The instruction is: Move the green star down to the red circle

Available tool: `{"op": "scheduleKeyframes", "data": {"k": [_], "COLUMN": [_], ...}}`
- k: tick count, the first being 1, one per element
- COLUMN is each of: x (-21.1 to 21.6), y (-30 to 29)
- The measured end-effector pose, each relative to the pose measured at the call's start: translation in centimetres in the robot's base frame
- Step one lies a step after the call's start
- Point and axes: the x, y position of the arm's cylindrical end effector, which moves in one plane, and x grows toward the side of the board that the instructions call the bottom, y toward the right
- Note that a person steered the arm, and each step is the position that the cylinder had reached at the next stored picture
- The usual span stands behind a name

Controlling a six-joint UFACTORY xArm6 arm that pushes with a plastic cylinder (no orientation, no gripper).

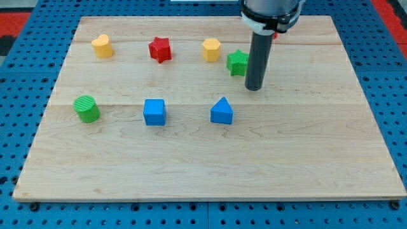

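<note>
The green star [237, 62] lies on the wooden board [305, 146] in its upper middle. My tip [254, 88] rests on the board just to the star's right and a little below it, and the rod's side is close against the star's right edge. A small sliver of red [275, 35] shows at the rod's right side near the view's top. The rod hides most of it, so its shape cannot be made out.
A yellow hexagon [212, 49] sits just left of the green star. A red star [160, 49] and a yellow heart [102, 46] lie further left. A green cylinder [86, 108], a blue cube [154, 112] and a blue triangle [222, 111] form a lower row.
</note>
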Motion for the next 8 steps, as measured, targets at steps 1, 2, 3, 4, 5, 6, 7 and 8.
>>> {"op": "scheduleKeyframes", "data": {"k": [1,2,3,4,5,6,7,8], "x": [-2.4,-5.1,-6.0,-6.5,-6.5,-6.9,-7.7,-8.8], "y": [-2.7,-3.0,-1.5,0.2,-1.8,-3.7,-4.1,-4.1]}}
